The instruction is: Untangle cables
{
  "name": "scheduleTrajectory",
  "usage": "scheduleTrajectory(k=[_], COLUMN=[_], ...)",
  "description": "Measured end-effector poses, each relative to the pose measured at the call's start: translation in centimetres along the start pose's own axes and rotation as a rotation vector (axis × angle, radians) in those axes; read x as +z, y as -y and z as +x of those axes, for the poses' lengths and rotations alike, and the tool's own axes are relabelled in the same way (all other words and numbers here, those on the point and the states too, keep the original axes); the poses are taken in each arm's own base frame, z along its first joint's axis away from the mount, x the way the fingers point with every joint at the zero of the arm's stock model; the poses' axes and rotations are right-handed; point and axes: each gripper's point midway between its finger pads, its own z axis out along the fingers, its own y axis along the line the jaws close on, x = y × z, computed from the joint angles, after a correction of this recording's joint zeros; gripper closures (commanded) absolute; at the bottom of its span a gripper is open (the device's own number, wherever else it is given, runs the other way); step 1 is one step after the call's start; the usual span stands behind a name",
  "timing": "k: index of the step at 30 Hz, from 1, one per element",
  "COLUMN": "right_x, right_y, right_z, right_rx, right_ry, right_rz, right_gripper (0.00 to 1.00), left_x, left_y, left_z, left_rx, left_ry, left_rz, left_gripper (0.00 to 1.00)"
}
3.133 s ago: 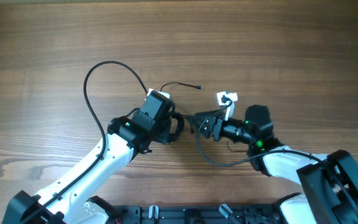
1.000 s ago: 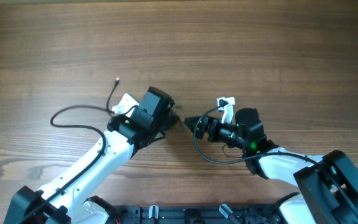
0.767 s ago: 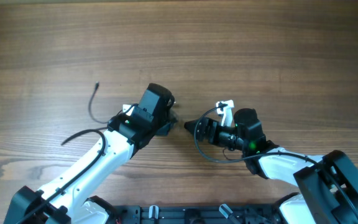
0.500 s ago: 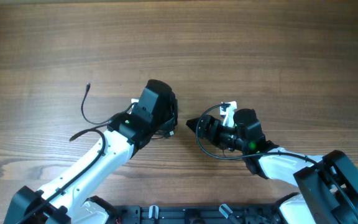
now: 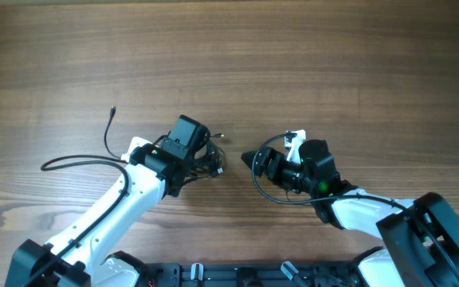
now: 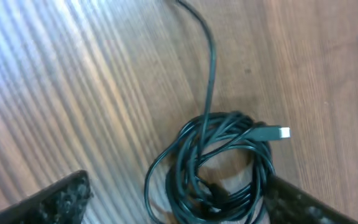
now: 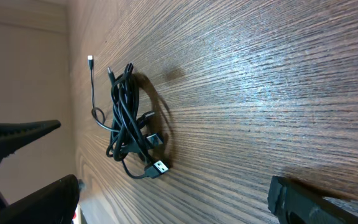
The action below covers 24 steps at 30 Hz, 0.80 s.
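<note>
The left gripper (image 6: 176,194) is hovering over the tangled clump of thin black cables (image 6: 219,165), jaws spread wide; the right gripper (image 7: 173,193) is sitting just beside it, equally spread, empty.

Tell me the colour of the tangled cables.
Black cables, silvery plug tip; left wrist view shows it best.

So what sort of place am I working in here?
Likely a robotics lab bench: a wooden table, left arm and right arm based at its near edge, and only tangled cables to handle.
</note>
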Motion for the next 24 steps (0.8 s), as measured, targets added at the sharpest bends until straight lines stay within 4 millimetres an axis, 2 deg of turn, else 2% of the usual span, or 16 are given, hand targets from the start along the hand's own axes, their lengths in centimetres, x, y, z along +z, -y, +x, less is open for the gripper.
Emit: scheduleTrajectory(k=[3, 5, 7, 11, 14, 15, 16, 17, 18, 21, 24], right_x=[0.0, 0.0, 0.0, 0.0, 0.0, 0.0, 0.0, 0.0, 0.0, 0.0, 0.0], right_y=[0.0, 0.0, 0.0, 0.0, 0.0, 0.0, 0.0, 0.1, 0.1, 0.1, 0.1], right_z=[0.0, 0.0, 0.0, 0.0, 0.0, 0.0, -0.1, -0.1, -0.1, -0.1, -0.1], right_rx=[0.0, 0.0, 0.0, 0.0, 0.0, 0.0, 0.0, 0.0, 0.0, 0.0, 0.0], right_ry=[0.0, 0.0, 0.0, 0.0, 0.0, 0.002, 0.003, 0.004, 0.005, 0.006, 0.006], right_rz=[0.0, 0.0, 0.0, 0.001, 0.001, 0.002, 0.002, 0.003, 0.003, 0.004, 0.004], right_gripper=[0.0, 0.0, 0.0, 0.0, 0.0, 0.0, 0.01, 0.0, 0.0, 0.0, 0.0], left_x=[0.6, 1.1, 2.1, 4.0, 5.1, 5.6, 6.1, 6.5, 6.7, 6.9, 6.8], left_y=[1.4, 1.5, 0.8, -0.3, -0.4, -0.3, -0.2, -0.1, 0.2, 1.0, 1.0], left_z=[0.4, 0.7, 0.6, 0.4, 0.7, 1.1, 1.4, 1.7, 1.9, 2.4, 2.4], left_rx=[0.117, 0.209, 0.284, 0.321, 0.326, 0.329, 0.33, 0.336, 0.337, 0.348, 0.345], left_ry=[-0.009, -0.018, -0.025, -0.047, -0.074, -0.087, -0.095, -0.106, -0.106, -0.121, -0.128], left_rz=[0.054, 0.045, 0.006, -0.071, -0.085, -0.084, -0.084, -0.079, -0.075, -0.044, -0.045], left_gripper=[0.35, 0.41, 0.42, 0.41, 0.44, 0.48, 0.62, 0.89, 0.96, 0.96, 0.96])
